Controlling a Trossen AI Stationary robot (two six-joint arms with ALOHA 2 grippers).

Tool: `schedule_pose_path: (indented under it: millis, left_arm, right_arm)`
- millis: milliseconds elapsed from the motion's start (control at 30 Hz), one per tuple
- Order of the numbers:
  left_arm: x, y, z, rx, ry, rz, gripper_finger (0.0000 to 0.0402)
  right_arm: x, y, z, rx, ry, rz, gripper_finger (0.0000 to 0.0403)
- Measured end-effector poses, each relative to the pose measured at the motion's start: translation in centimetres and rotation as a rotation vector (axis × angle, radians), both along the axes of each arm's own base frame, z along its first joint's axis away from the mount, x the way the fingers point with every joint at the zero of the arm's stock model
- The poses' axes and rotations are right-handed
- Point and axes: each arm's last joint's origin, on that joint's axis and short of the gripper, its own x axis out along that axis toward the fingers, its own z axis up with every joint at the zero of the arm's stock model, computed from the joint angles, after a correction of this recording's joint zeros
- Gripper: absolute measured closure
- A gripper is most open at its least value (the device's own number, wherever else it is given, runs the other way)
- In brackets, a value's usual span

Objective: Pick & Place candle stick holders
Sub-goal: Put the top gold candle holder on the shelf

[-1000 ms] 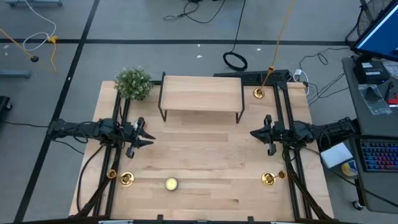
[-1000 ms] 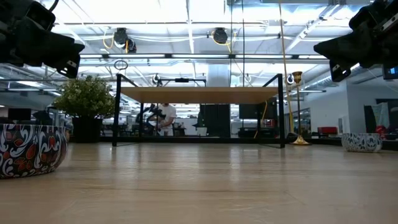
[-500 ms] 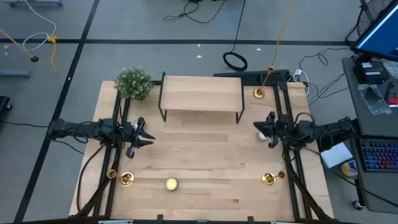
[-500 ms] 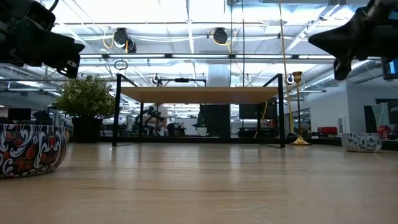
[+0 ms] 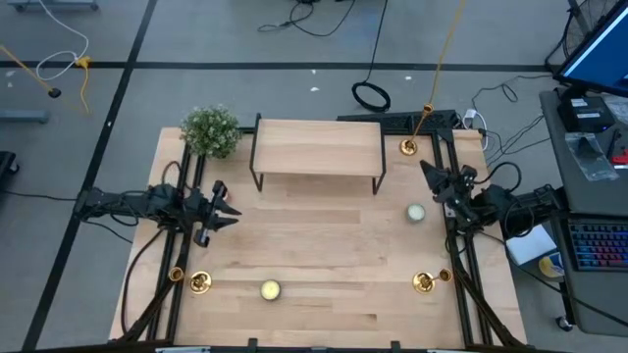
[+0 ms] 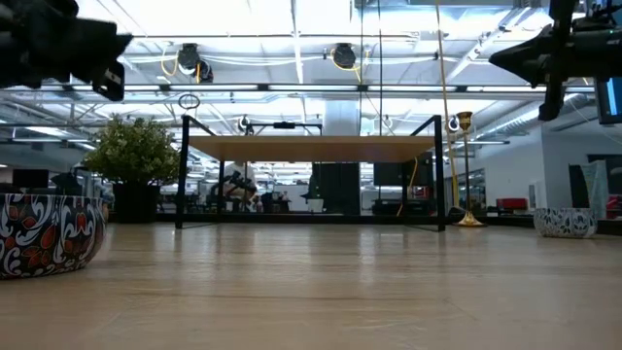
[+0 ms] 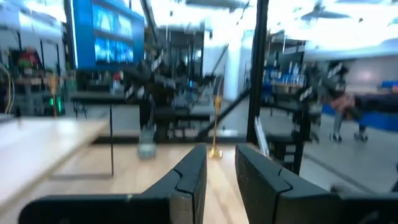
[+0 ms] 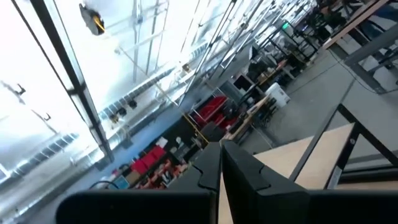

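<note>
Right tool [image 5: 428, 169] fingers together, just beside back-right holder [image 5: 408, 147]; left tool [image 5: 221, 208] slightly apart, well above front-left holder [image 5: 198, 282].

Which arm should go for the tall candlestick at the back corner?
Right. The right gripper hangs just in front of the tall candlestick, while the left gripper is across the table.

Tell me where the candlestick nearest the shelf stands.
In the high view, that candlestick stands at the table's far right corner, just right of the wooden shelf and beyond the right gripper. The low view shows it upright.
</note>
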Motion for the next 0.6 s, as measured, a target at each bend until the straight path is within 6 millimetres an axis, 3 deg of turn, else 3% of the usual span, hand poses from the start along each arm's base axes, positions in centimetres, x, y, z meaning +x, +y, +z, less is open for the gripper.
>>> schedule_pose_path:
  millis: [267,400,600]
  left_arm:
    - [-0.4,0.0,1.5,-0.020,-0.158,-0.001,0.0316]
    - [-0.5,0.1,1.7,-0.025,-0.185,-0.002,0.0316]
    - [-0.5,0.1,1.7,-0.037,-0.183,-0.006,0.0316]
  right_arm:
    - [-0.1,0.0,0.2,-0.070,0.043,-0.031,0.0394]
    - [0.0,0.0,0.3,-0.186,0.164,-0.087,0.0394]
    - [-0.4,-0.3,4.1,-0.312,0.366,-0.259,0.0394]
